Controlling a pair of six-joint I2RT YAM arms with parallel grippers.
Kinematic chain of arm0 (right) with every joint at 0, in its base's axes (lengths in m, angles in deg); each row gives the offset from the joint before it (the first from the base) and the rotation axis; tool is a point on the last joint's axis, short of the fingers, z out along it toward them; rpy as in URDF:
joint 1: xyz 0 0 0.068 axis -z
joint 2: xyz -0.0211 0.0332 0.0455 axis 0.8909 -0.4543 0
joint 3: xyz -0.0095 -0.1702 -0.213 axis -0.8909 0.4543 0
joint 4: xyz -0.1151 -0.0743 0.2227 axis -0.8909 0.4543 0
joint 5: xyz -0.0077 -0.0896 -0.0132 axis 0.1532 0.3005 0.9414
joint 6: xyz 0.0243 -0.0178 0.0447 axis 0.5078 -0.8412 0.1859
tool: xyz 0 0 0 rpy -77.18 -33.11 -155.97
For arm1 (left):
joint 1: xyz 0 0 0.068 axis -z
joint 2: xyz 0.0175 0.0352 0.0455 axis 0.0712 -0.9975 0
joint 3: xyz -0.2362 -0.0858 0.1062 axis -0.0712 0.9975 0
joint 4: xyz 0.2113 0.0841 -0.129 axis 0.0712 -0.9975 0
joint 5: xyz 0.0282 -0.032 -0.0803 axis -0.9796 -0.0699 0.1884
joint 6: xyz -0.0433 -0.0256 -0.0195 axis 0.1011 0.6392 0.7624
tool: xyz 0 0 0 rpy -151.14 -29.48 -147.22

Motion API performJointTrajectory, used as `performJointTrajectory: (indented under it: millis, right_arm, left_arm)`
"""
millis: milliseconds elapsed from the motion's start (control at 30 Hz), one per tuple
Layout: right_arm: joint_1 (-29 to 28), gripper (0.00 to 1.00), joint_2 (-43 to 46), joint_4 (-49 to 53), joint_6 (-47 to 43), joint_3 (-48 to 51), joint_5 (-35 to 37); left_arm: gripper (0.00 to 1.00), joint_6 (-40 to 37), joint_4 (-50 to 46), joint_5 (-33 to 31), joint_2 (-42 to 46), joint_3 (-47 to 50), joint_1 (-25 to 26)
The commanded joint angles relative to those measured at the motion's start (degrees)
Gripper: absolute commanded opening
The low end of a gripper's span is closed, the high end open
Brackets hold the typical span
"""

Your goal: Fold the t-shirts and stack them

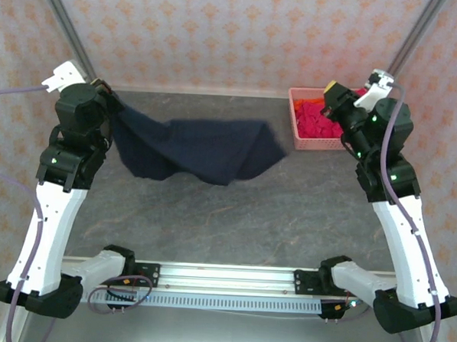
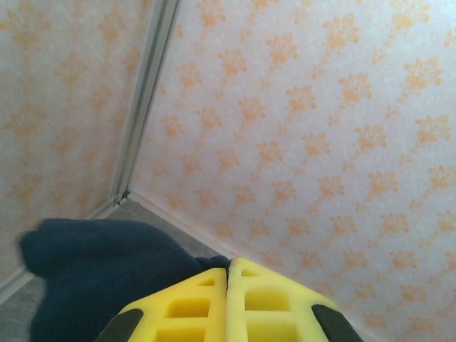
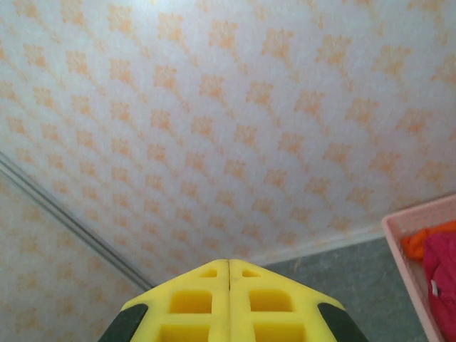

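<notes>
The dark navy cloth t-shirt [image 1: 206, 151] hangs in the air from the left tool, swung out over the far half of the grey stone-patterned desk [image 1: 234, 217], its long axis running left to right. Its left end is drawn up off the surface to the left tool [image 2: 228, 265], and its right end swings loose in the air near the pink plastic lattice basket [image 1: 303, 137] without touching it. The lower edge sags into loose folds towards the arms.

The left tool's yellow fingers [image 2: 192, 306] are pressed together and pinch the shirt's raised corner (in the left wrist view the navy cloth bunches against their left side). This tool points almost level at the patterned wall.

The right tool [image 3: 229, 265] is closed too, with nothing between its fingers. It is held high above the basket at the far right corner.

In the basket, a magenta-red cloth t-shirt [image 1: 319, 124] and an orange cloth t-shirt [image 1: 308, 105] lie crumpled, the orange one farther back.
</notes>
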Motion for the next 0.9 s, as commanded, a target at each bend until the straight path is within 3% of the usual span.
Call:
performJointTrajectory:
  millis: [0, 133, 167, 267, 367, 567, 700, 867]
  right_arm:
    - [0.22, 0.00, -4.69, 3.95, -1.60, -4.04, 2.93]
    - [0.13, 0.00, -12.02, 2.16, -0.95, -5.45, -4.67]
    - [-0.09, 0.15, -13.39, 0.30, -0.35, -3.79, -6.76]
    - [-2.73, 0.47, -15.49, -2.96, -1.73, 1.33, -6.79]
    - [-7.15, 0.62, -17.82, -6.38, -3.14, 7.11, -5.74]
    - [-17.41, 0.71, -25.19, -18.14, -3.35, 17.33, -7.37]
    - [-21.11, 0.71, -30.22, -25.33, 0.75, 21.13, -10.10]
    - [-21.66, 0.73, -30.60, -31.91, 3.84, 25.86, -11.96]
  left_arm:
    - [0.00, -3.02, -2.09, -3.77, -4.07, -3.67, -0.29]
    - [0.00, -3.28, -3.17, -1.05, -10.09, -7.14, -0.27]
    - [0.00, -3.01, -3.02, -0.39, -10.92, -6.48, -0.27]
    - [0.00, -1.85, -0.83, 0.06, -11.13, -1.54, -0.27]
    - [0.00, -1.44, 0.75, -1.54, -10.86, 3.45, -0.27]
    - [0.00, -0.37, 1.40, -1.83, -12.56, 8.46, -2.49]
    - [0.00, 0.75, 1.61, 3.56, -14.71, 7.71, -2.26]
    - [0.00, 0.21, 1.69, 1.99, -18.45, 3.13, 5.90]
